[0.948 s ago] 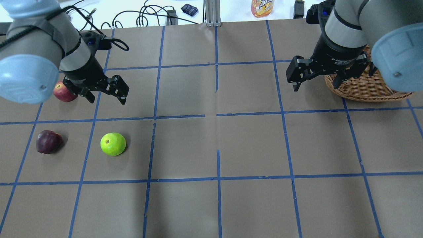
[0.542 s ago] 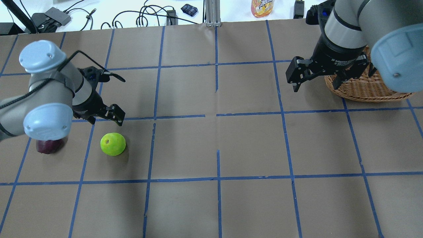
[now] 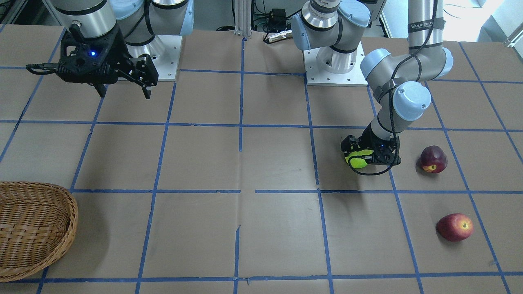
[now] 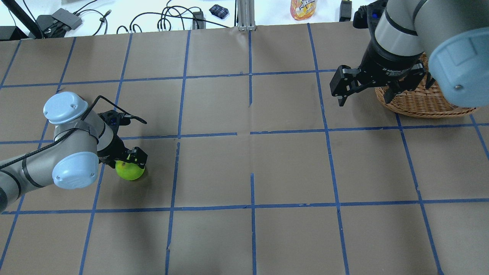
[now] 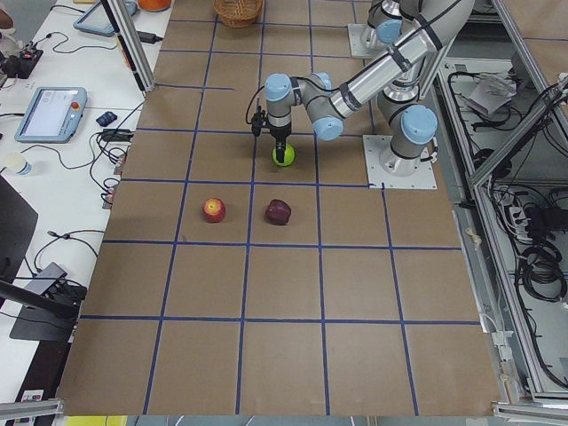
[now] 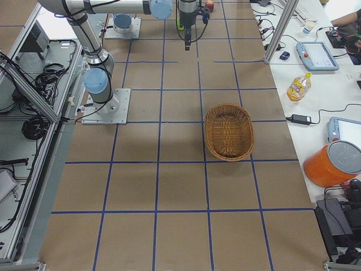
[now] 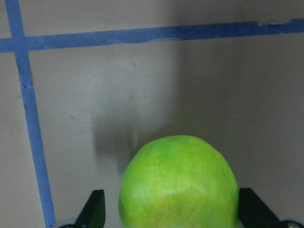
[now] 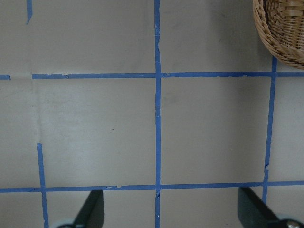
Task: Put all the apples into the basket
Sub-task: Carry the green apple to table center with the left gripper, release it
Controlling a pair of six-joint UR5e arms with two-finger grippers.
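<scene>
Left wrist-mounted view shows the lime-green apple (image 7: pixel 178 185) resting on the desk (image 7: pixel 142 95) between the left fingers (image 7: pixel 96 210), which stand apart on either side of it, low enough that closing should catch its widest part. The right fingers (image 8: pixel 92 209) are also apart and hold nothing, poised above bare desk near the basket (image 4: pixel 418 102) at the far right, probably placed to receive a hand-over. The maroon apple (image 3: pixel 433 158) and red apple (image 3: pixel 454 227) lie on the left, well apart from the basket.
</scene>
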